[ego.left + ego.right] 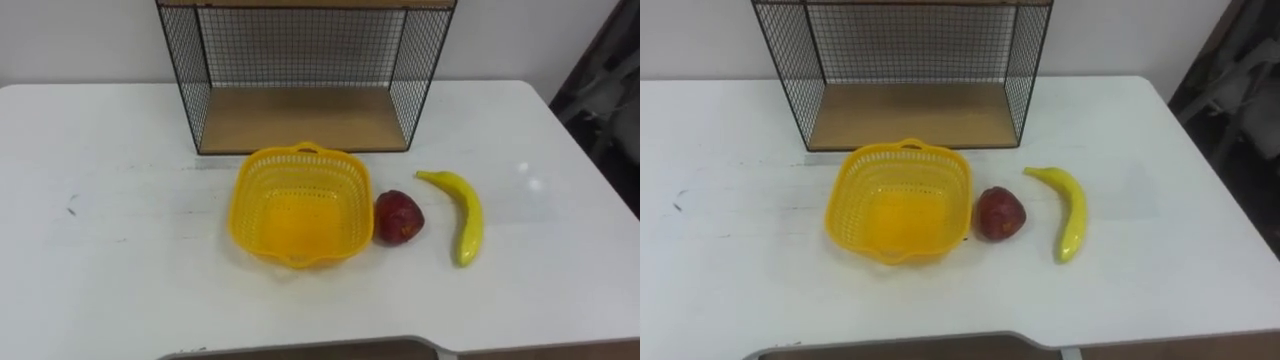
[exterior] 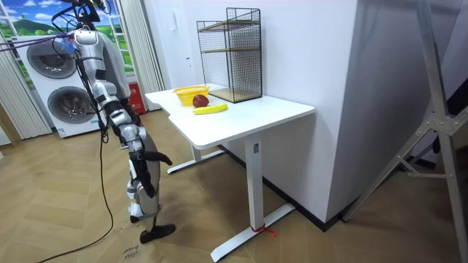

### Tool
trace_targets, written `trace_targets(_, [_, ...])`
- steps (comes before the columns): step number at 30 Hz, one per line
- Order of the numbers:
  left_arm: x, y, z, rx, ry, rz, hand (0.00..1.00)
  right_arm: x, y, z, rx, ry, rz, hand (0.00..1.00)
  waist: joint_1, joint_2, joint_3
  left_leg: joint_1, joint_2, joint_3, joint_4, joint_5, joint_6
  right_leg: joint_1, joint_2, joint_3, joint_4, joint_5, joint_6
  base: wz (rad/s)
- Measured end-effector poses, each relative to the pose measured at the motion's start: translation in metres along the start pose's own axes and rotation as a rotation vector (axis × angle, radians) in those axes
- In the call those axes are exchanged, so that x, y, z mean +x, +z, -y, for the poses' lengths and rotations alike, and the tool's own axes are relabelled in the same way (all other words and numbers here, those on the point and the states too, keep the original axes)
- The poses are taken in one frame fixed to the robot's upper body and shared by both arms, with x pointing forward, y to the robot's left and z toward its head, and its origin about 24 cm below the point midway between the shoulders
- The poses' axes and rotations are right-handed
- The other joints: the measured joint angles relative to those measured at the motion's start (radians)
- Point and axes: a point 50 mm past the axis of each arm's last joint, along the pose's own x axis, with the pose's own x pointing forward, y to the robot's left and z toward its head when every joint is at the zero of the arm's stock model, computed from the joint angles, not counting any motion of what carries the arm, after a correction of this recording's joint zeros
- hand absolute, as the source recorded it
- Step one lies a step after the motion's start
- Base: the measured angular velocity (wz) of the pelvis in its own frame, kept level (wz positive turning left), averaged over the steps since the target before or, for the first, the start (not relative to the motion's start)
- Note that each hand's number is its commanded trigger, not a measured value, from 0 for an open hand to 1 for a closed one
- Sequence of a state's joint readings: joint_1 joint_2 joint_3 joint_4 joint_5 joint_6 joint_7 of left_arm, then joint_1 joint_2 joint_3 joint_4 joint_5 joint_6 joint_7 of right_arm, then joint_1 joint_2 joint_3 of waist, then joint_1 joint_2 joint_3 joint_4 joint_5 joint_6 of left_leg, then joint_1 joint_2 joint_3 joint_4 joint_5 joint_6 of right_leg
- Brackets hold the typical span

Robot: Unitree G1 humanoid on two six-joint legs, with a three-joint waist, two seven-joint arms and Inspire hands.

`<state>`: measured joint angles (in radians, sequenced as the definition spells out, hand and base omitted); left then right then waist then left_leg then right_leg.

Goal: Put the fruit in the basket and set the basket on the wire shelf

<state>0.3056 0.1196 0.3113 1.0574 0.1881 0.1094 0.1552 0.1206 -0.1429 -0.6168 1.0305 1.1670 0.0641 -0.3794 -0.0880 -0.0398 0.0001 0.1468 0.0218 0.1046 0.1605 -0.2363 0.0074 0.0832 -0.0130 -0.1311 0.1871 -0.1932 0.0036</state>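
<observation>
Right hand (image 2: pixel 159 158) sits low by the robot's hip in the room view, short of the tabletop (image 1: pixel 120 250); it is open. On the tabletop, a yellow plastic lattice basket (image 1: pixel 345 200) stands upright before the wire shelf (image 1: pixel 300 120). Both fruits lie outside it. A dark red apple (image 1: pixel 398 217) is just beside its right wall. A curved yellow banana (image 1: pixel 466 215) lies further right, apart.
</observation>
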Motion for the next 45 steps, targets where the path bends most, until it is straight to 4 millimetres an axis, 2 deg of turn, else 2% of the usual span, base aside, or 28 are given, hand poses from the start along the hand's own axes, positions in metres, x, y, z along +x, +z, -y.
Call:
trace_targets(5, [0.001, 0.001, -0.007, 0.003, 0.042, 0.012, 0.0, -0.021, 0.042, -0.039, 0.054, 0.062, 0.196, 0.0, -0.021, -0.001, -0.002, -0.005, 0.0, 0.001, -0.006, 0.0, 0.0, -0.008, 0.0, -0.004, 0.002, 0.0, 0.0, -0.01])
trace_targets(6, [0.001, 0.002, -0.006, 0.005, 0.041, 0.016, 0.0, -0.03, 0.052, -0.051, 0.027, 0.089, 0.265, 0.0, -0.022, -0.002, -0.0042, -0.013, 0.0, 0.002, -0.005, 0.0, 0.0, -0.016, 0.001, 0.002, 0.006, 0.001, 0.0, -0.07])
trace_targets(10, [0.0, 0.011, -0.004, 0.015, 0.037, 0.058, 0.0, -0.071, 0.082, -0.086, -0.068, 0.165, 0.573, 0.0, -0.016, 0.001, -0.0029, -0.036, -0.001, 0.005, 0.006, 0.001, 0.0, -0.034, 0.0, 0.007, 0.019, 0.003, 0.0, -0.03])
trace_targets(13, [0.0, 0.015, -0.003, 0.035, 0.031, 0.083, 0.0, -0.095, 0.089, -0.103, -0.112, 0.208, 0.727, 0.0, -0.008, 0.0, -0.0026, -0.036, -0.001, 0.009, 0.006, 0.001, 0.0, -0.037, 0.001, 0.011, 0.019, 0.002, 0.0, -0.06])
trace_targets(15, [-0.001, 0.018, 0.002, 0.042, 0.017, 0.101, 0.0, -0.122, 0.088, -0.118, -0.198, 0.275, 0.896, 0.0, 0.008, 0.002, -0.0027, -0.042, 0.0, 0.018, 0.006, 0.001, 0.0, -0.049, 0.002, 0.017, 0.021, 0.003, -0.001, -0.14])
trace_targets(18, [-0.001, 0.016, 0.0, 0.045, 0.022, 0.099, 0.0, -0.147, 0.091, -0.128, -0.231, 0.351, 1.036, 0.0, 0.015, -0.004, -0.0021, -0.044, 0.0, 0.019, 0.006, 0.001, 0.0, -0.05, 0.001, 0.016, 0.018, 0.003, -0.001, 0.03])
trace_targets(23, [-0.001, 0.013, 0.002, 0.071, 0.012, 0.096, 0.0, -0.176, 0.081, -0.143, -0.32, 0.502, 1.161, 0.0, 0.033, -0.008, 0.0035, -0.05, 0.001, 0.027, 0.005, 0.001, 0.0, -0.064, 0.003, 0.021, 0.02, 0.006, -0.001, -0.05])
trace_targets(27, [-0.001, 0.012, 0.004, 0.094, -0.001, 0.102, 0.0, -0.189, 0.073, -0.154, -0.431, 0.622, 1.228, 0.0, 0.04, -0.012, 0.0015, -0.048, 0.002, 0.027, 0.005, 0.001, 0.0, -0.06, 0.003, 0.018, 0.02, 0.006, -0.001, 0.0])
trace_targets(34, [-0.002, 0.008, 0.008, 0.133, -0.017, 0.093, 0.0, -0.197, 0.05, -0.167, -0.646, 0.822, 1.231, 0.0, 0.047, -0.028, 0.0044, -0.038, 0.002, 0.026, 0.003, 0.001, 0.0, -0.045, 0.003, 0.016, 0.017, 0.007, -0.001, 0.0])
trace_targets(41, [0.0, 0.014, 0.005, 0.18, -0.04, 0.118, 0.0, -0.2, 0.022, -0.173, -0.844, 1.013, 1.183, 0.0, 0.066, -0.027, 0.0042, -0.027, 0.003, 0.025, 0.004, 0.001, 0.0, -0.032, 0.003, 0.015, 0.016, 0.012, -0.002, 0.01])
trace_targets(45, [0.0, 0.009, 0.007, 0.189, -0.083, 0.098, 0.0, -0.201, 0.013, -0.175, -0.919, 1.104, 1.143, 0.0, 0.068, -0.026, 0.005, -0.03, 0.004, 0.02, 0.003, 0.001, 0.0, -0.032, 0.003, 0.007, 0.015, 0.014, -0.002, 0.04])
